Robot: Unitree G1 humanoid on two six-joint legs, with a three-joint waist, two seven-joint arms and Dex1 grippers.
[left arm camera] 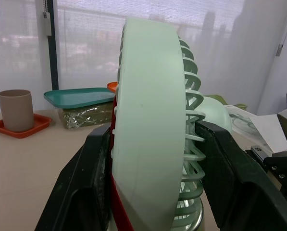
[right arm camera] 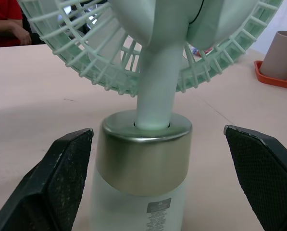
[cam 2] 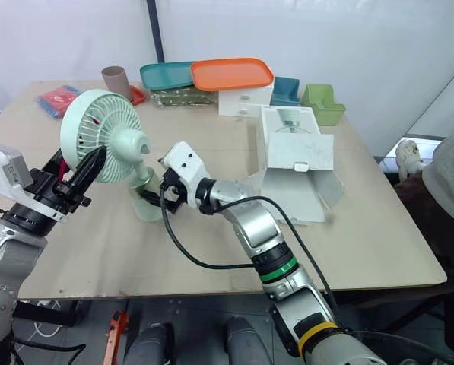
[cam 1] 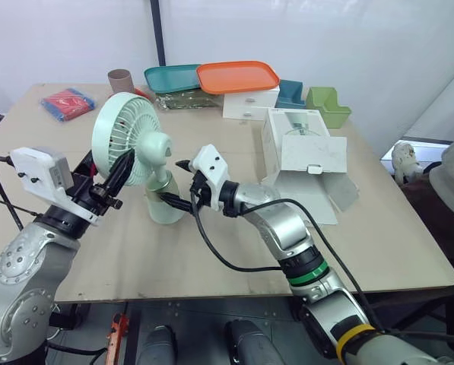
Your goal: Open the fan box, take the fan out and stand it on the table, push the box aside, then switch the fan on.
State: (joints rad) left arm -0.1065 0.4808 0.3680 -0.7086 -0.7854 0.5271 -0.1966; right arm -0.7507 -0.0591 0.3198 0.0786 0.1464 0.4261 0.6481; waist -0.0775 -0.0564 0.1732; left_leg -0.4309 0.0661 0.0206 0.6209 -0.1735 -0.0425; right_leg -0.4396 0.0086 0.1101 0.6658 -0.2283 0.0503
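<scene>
Fan (cam 1: 128, 137) upright on the surface (cam 1: 379, 236). Left fingers (left arm camera: 93, 183) clamped across the fan head's rim, apparently touching both sides. Right fingers (right arm camera: 66, 178) spread wide either side of the base, clear of it. Box (cam 1: 303, 148) open, lying well to the right.

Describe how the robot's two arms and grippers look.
The left arm and right arm are silver-grey metal with rounded joints. The right one carries a green ring and a yellow ring, with a black cable looping alongside. Each wrist bears a white boxy housing. The left gripper and right gripper each have two black fingers with textured inner faces.
</scene>
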